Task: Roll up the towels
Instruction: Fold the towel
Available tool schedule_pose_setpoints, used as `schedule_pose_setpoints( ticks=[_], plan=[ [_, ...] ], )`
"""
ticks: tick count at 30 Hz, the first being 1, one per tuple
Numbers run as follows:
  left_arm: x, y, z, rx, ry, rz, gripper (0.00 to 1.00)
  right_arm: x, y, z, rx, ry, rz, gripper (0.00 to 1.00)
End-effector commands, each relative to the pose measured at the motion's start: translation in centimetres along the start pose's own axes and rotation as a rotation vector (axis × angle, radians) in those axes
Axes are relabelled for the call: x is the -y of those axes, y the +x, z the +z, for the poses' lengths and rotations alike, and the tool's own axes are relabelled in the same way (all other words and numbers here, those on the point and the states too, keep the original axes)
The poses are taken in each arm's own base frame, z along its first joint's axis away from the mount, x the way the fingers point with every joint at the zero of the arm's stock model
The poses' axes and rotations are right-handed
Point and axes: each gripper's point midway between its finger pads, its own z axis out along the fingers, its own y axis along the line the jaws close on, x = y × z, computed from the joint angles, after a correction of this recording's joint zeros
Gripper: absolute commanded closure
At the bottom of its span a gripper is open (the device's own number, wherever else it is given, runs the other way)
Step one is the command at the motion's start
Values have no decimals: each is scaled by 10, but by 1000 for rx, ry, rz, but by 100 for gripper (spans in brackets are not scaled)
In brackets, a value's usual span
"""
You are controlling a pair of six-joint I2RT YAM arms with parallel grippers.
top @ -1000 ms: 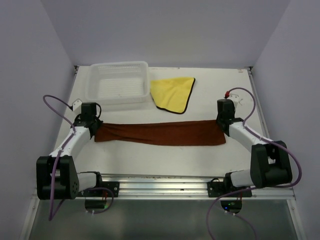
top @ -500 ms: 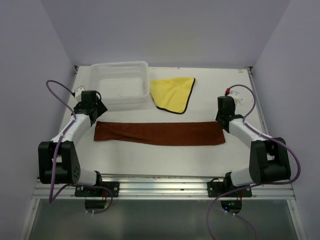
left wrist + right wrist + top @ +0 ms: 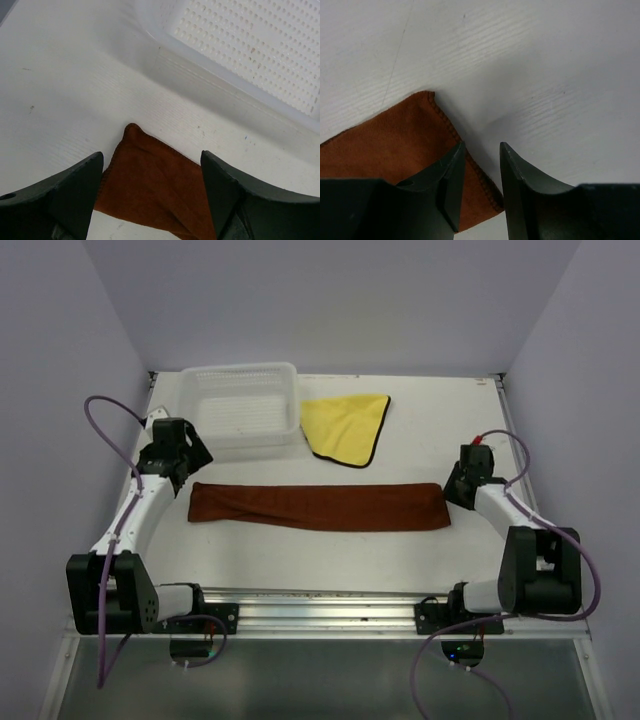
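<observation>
I see L gripper [image 3: 152, 172] wide apart, R gripper [image 3: 482, 160] narrowly apart (nothing clamped), both over rust-brown towel [image 3: 320, 506] ends.

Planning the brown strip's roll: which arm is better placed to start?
Probably right: the left gripper is wide open with the end of the brown towel framed between its fingers, but high above it. The right gripper stands narrower, low at the other end's edge.

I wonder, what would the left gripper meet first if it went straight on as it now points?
Likely the near side of the white basket or the bare table just before it; the corner of the rust-brown towel lies short of where the left gripper points; depth is unclear.
</observation>
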Motion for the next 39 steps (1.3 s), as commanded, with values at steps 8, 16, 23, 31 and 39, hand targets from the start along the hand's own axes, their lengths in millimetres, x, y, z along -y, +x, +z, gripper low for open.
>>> schedule_pose_setpoints(
  ticks=[8, 16, 23, 31, 39],
  plan=[
    [0, -10, -13, 35, 50, 68, 18, -20, 29, 10, -163, -113, 16, 61],
    [3, -15, -12, 46, 58, 73, 18, -20, 29, 25, -196, -87, -7, 84],
    [9, -15, -9, 37, 77, 84, 18, 0, -13, 45, -164, 0, 50, 100],
    [35, 0, 0, -59, 215, 154, 19, 44, -57, 69, -133, 90, 193, 100],
    [46, 49, -15, -156, 261, 244, 21, 44, -68, 72, -139, 75, 178, 87]
  ],
)
